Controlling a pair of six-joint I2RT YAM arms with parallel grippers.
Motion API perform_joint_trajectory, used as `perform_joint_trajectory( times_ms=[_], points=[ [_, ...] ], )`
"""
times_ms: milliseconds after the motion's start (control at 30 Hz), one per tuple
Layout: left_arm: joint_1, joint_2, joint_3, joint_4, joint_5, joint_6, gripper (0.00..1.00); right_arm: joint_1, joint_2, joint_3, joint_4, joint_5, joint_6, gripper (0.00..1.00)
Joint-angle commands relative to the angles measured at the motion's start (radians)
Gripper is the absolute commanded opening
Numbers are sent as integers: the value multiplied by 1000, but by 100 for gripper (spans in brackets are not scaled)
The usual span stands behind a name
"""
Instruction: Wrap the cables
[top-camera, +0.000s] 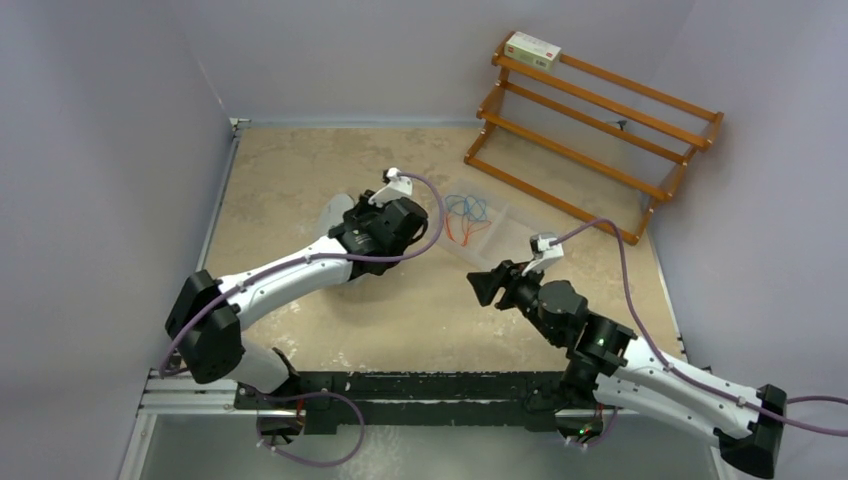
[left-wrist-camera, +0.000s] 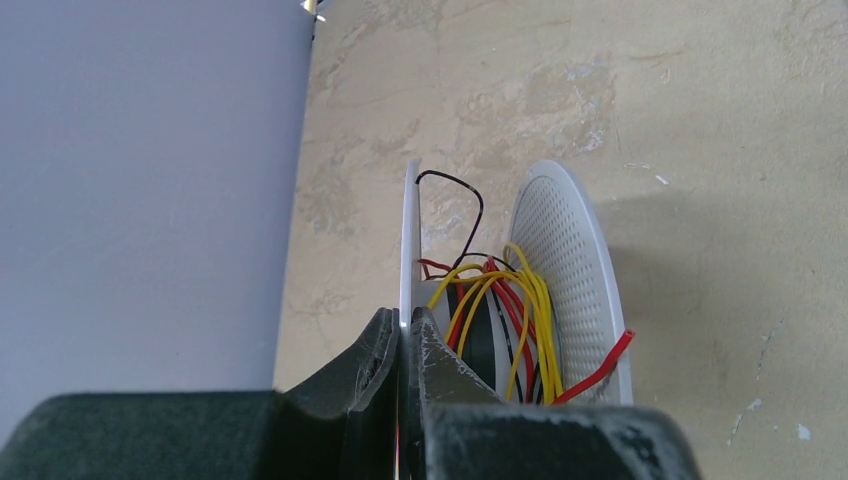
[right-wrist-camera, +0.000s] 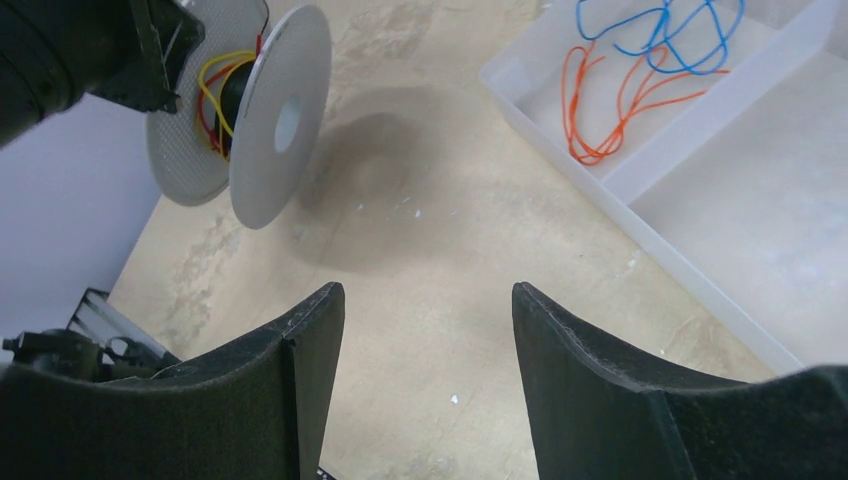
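My left gripper (left-wrist-camera: 405, 320) is shut on the thin rim of one flange of a white spool (left-wrist-camera: 410, 240) and holds it upright above the table. Bright yellow cable (left-wrist-camera: 520, 290) lies in loose loops round the spool's hub, mixed with red and black wires, beside the perforated flange (left-wrist-camera: 565, 260). In the right wrist view the spool (right-wrist-camera: 285, 115) and the yellow cable (right-wrist-camera: 212, 75) show at the top left, held by the left gripper (right-wrist-camera: 150, 50). My right gripper (right-wrist-camera: 428, 300) is open and empty over bare table, apart from the spool. From above, the left gripper (top-camera: 345, 215) and right gripper (top-camera: 487, 287) both point left.
A clear plastic tray (right-wrist-camera: 640, 170) with blue and orange wires lies right of the spool, also in the top view (top-camera: 500, 235). A wooden rack (top-camera: 590, 110) with a small box (top-camera: 532, 49) stands at the back right. Grey walls enclose the table.
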Motion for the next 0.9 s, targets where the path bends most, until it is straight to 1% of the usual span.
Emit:
perform_joint_trajectory(
  times_ms=[0, 133, 333, 600, 867],
  points=[
    [-24, 51, 70, 60, -135, 47, 0, -3, -40, 6, -53, 93, 66, 65],
    [-41, 129, 95, 71, -167, 62, 0, -3, -52, 11, -91, 108, 85, 67],
    [-50, 246, 137, 76, -180, 76, 0, -3, -63, 4, -103, 94, 109, 67],
    [-55, 361, 165, 85, -138, 60, 0, -4, -85, 9, -139, 108, 133, 70],
    [-79, 480, 219, 96, -114, 41, 5, -3, -124, 9, -180, 116, 155, 72]
  ],
)
